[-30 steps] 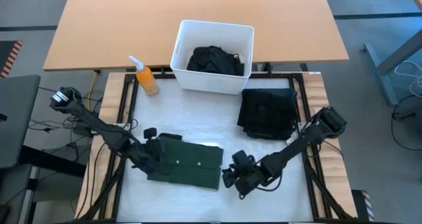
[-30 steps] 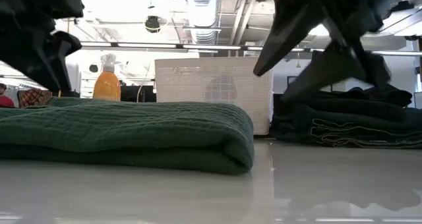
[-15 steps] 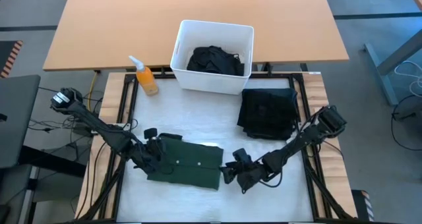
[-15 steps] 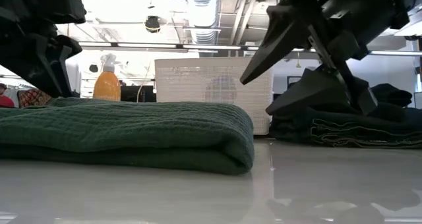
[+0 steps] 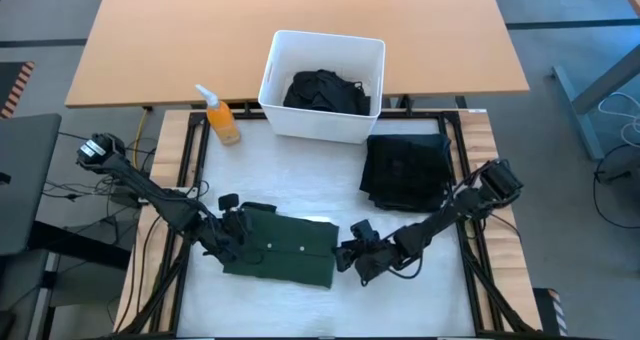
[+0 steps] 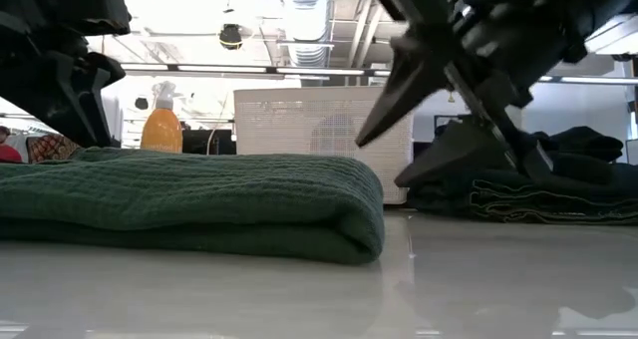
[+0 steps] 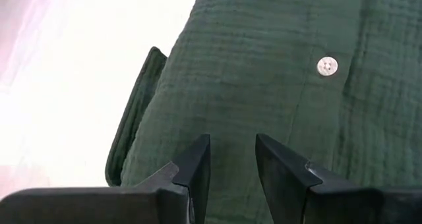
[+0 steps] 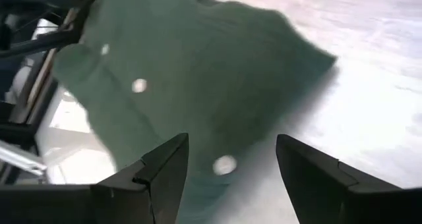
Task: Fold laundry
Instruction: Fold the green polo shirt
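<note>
A folded dark green garment with white buttons lies flat on the white table top; it also shows in the low view. My left gripper stands over the garment's left end, its fingers a little apart. My right gripper is partly open just right of the garment's right edge, above the table, and faces the cloth. A stack of folded black garments lies at the back right. More black cloth lies in the white bin. My left gripper comes slanting down from the table's left, its fingertips at the top of the green garment near its left end. I cannot tell whether they touch the cloth. The garment lies flat on the table.
An orange spray bottle stands at the back left, beside the bin. A wooden table lies beyond the bin. Bare white table top lies between the bin and the green garment, and along the near edge.
My right gripper has gone toward the table's left, closer to the green garment's right edge, still partly open. The garment has stayed where it was.
</note>
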`<action>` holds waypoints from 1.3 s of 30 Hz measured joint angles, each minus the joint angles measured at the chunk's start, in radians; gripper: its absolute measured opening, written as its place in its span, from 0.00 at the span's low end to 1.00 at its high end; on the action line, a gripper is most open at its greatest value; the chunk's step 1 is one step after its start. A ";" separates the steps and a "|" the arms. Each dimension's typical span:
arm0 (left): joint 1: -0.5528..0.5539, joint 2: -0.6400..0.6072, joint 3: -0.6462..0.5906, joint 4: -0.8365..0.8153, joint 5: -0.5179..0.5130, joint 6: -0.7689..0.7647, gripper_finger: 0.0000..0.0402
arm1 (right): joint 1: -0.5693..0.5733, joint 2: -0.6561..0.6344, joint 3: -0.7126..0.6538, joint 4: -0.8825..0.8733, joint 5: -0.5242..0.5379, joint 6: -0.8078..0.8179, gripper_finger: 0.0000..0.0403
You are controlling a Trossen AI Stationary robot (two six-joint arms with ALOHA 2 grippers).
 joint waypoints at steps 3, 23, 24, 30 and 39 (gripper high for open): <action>0.000 0.000 0.000 -0.002 0.000 0.000 0.28 | -0.007 0.000 -0.032 0.007 0.001 0.026 0.64; -0.007 -0.094 0.027 -0.063 0.013 0.077 0.28 | 0.000 -0.131 -0.092 0.299 -0.326 -0.587 0.64; -0.007 -0.108 0.034 -0.075 0.010 0.077 0.28 | 0.000 -0.147 -0.092 0.303 -0.335 -0.630 0.64; -0.008 -0.178 0.060 -0.088 -0.002 0.075 0.28 | 0.000 -0.216 -0.092 0.391 -0.338 -0.990 0.63; -0.008 -0.198 0.060 -0.088 -0.062 0.048 0.28 | 0.045 -0.212 -0.054 0.507 -0.337 -1.716 0.63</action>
